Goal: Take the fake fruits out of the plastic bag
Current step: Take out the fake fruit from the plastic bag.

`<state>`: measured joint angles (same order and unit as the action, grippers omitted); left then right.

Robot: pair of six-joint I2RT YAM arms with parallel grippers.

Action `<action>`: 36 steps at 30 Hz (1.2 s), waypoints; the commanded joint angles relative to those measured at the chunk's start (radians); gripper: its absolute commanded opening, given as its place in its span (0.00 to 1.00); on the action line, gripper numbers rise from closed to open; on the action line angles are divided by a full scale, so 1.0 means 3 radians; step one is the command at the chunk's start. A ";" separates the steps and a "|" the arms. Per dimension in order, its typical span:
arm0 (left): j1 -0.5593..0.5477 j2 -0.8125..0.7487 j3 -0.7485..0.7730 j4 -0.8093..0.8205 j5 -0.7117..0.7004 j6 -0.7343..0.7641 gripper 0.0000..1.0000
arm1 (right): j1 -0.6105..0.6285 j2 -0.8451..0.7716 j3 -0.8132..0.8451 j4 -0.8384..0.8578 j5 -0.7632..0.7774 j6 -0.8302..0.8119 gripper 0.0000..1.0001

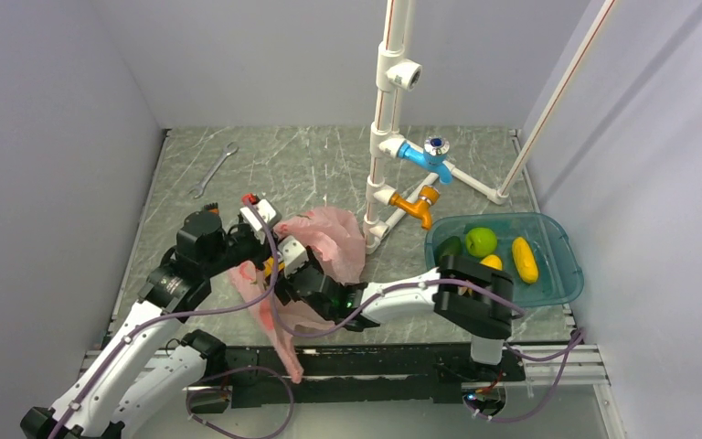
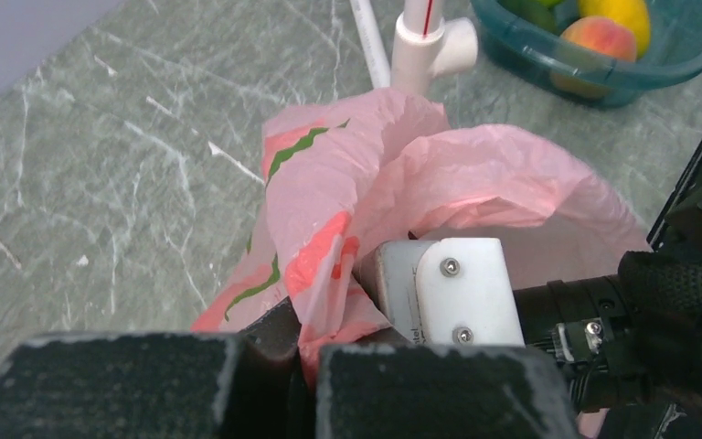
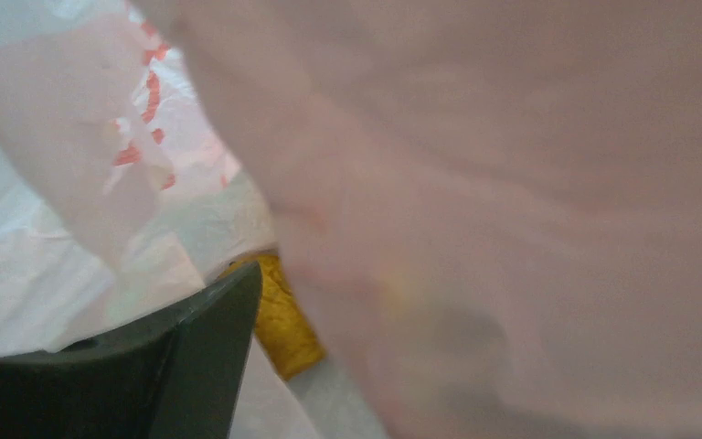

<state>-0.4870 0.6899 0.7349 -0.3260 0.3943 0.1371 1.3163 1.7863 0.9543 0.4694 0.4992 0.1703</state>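
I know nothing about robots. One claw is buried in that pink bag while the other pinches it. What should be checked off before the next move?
1. Hold of the left gripper on the plastic bag: ok, film is pinched in its shut jaws.
2. Is the right gripper inside the bag's mouth: ok.
3. Fruit within reach: ok, a yellow fruit lies beside the one right finger that shows.
4. Jaws straddling that fruit: cannot tell, the second finger is hidden.
5. Right wrist view clear: not ok, pink film covers most of it.
6. Room in the teal tub: ok, bare floor shows beside the green apple and yellow mango.
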 commanded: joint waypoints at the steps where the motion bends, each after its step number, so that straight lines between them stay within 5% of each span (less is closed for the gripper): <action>1: -0.0032 0.0035 0.0030 0.0122 0.0193 -0.0028 0.00 | -0.0059 0.0364 0.0119 0.0611 -0.0055 -0.0289 0.74; 14: -0.0033 0.0178 0.0058 0.0086 0.0148 -0.0026 0.00 | -0.0401 0.0930 0.0162 0.0858 -0.0728 -0.0207 0.93; 25: -0.0033 0.0480 0.0160 -0.0094 -0.0157 -0.0057 0.00 | -0.0348 0.0373 -0.0410 0.1051 -0.1565 0.0233 0.96; 36: -0.0032 0.0605 0.0230 -0.0169 -0.0327 -0.0111 0.00 | -0.0304 0.0353 -0.0912 0.1303 -0.1243 0.0367 0.94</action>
<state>-0.4927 0.8986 0.7715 -0.3893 0.2977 0.1184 1.2201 1.9194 0.7261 0.8192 0.0948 0.2478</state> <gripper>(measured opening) 0.007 0.948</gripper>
